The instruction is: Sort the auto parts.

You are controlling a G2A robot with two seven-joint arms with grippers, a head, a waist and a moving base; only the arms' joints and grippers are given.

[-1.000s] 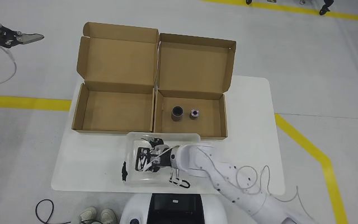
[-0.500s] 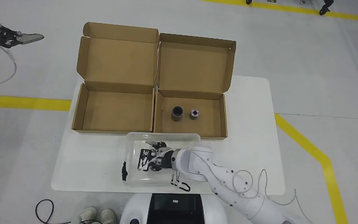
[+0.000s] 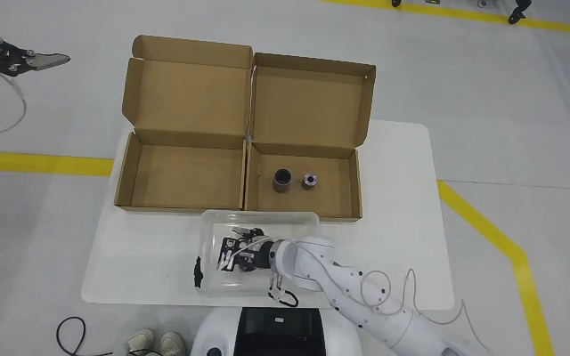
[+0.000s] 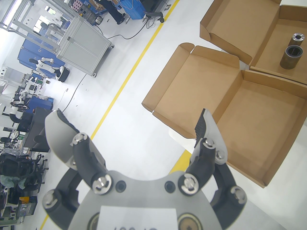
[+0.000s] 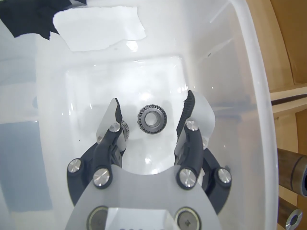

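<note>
At the table's (image 3: 401, 178) six o'clock edge, the right gripper (image 5: 152, 100) hangs inside the clear bin (image 5: 249, 48), jaws spread wide, a bearing (image 5: 151, 109) lying between them.

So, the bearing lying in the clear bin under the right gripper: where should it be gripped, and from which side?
Grip the bearing across its outer ring, coming straight down from above. It lies flat in the clear bin, bore up, so its round sides are exposed; the right gripper hangs open with a finger either side.
</note>
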